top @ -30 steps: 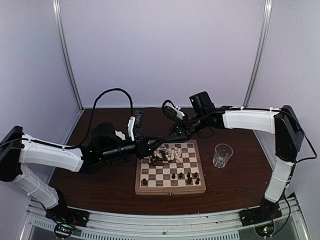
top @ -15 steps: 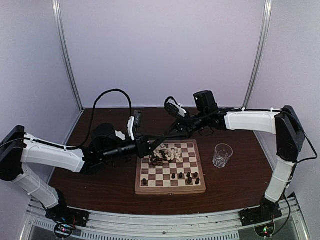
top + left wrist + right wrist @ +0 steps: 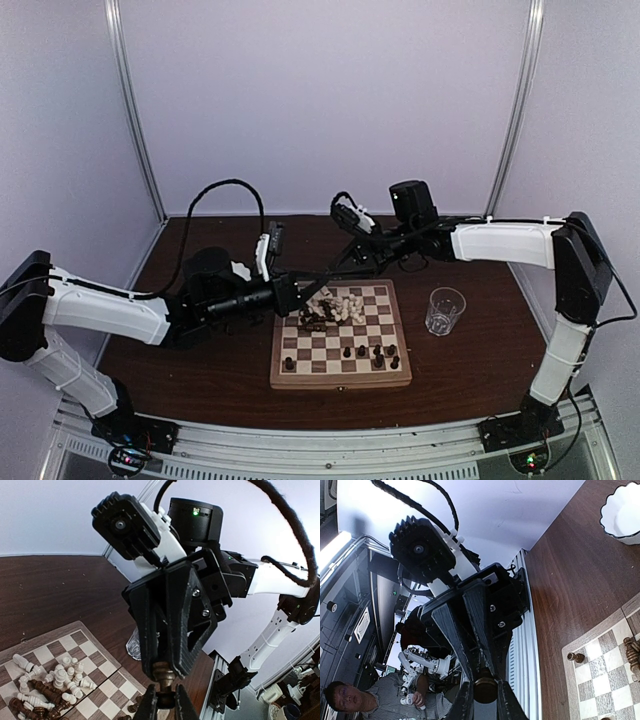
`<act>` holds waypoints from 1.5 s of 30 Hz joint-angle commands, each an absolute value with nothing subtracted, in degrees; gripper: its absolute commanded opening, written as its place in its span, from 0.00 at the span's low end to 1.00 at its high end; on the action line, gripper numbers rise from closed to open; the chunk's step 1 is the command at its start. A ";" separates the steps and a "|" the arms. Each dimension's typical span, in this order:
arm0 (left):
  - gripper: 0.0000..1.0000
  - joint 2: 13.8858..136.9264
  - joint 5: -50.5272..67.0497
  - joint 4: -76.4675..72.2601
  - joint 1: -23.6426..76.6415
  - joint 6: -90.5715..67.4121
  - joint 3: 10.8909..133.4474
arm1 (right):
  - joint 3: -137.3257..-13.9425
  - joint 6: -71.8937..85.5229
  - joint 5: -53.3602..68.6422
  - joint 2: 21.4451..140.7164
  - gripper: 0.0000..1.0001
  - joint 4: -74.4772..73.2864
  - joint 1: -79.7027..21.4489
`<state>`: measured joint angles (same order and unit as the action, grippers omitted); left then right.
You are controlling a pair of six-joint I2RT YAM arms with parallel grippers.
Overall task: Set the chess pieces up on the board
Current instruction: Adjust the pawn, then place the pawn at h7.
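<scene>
Between the left jaws and right jaws, both clamped on it, hangs one dark chessman, the board below: light, slick turned wood, probably best pinched at its waist.

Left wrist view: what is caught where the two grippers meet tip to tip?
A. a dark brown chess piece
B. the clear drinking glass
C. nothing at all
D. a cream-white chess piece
A: a dark brown chess piece sits at the fingertips of the right gripper, and the left gripper is closed just under it.
</scene>
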<state>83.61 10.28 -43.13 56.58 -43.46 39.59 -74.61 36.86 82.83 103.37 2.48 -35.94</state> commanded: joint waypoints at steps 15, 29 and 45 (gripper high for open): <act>0.04 77.73 14.85 9.54 51.43 -31.93 58.85 | -80.82 -9.06 66.31 94.06 0.41 -42.81 -25.42; 0.04 97.22 19.94 61.29 48.31 -12.24 84.32 | -61.50 -26.08 35.69 75.91 0.47 -38.05 -25.36; 0.05 108.69 19.67 68.18 49.71 -12.59 88.68 | -60.49 -27.51 36.41 75.36 0.48 -37.78 -25.40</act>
